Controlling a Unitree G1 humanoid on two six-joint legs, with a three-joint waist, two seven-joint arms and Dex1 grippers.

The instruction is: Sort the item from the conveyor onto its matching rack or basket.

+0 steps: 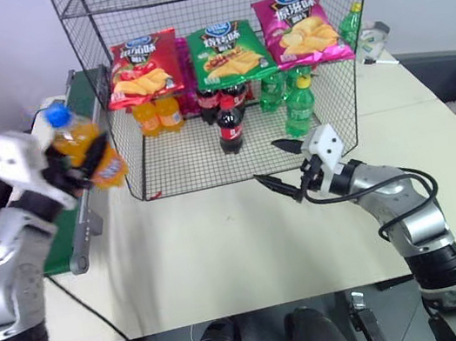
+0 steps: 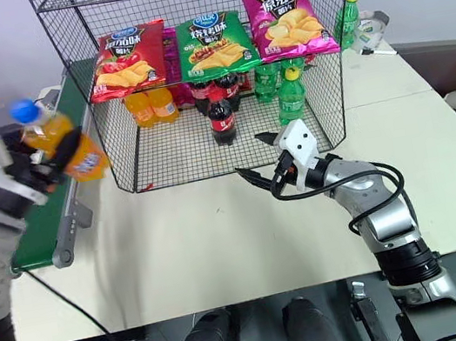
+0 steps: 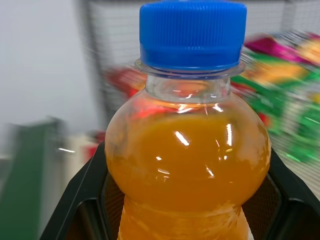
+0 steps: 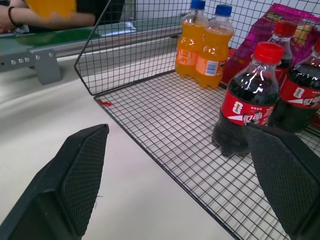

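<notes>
I hold clear orange-soda bottle, blue cap (image 1: 83,147), clamped in left gripper (image 1: 83,161), above conveyor | right gripper (image 1: 280,166) empty, agape, waiting before black wire-mesh rack (image 1: 241,146)

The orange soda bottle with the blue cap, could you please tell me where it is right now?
The orange soda bottle is held tilted in the left tool, above the conveyor on the robot's left, just outside the wire rack.

The orange soda bottle (image 1: 83,147) with a blue cap hangs tilted above the green conveyor (image 1: 66,230) at the table's left edge, beside the black wire rack (image 1: 227,65).
</notes>
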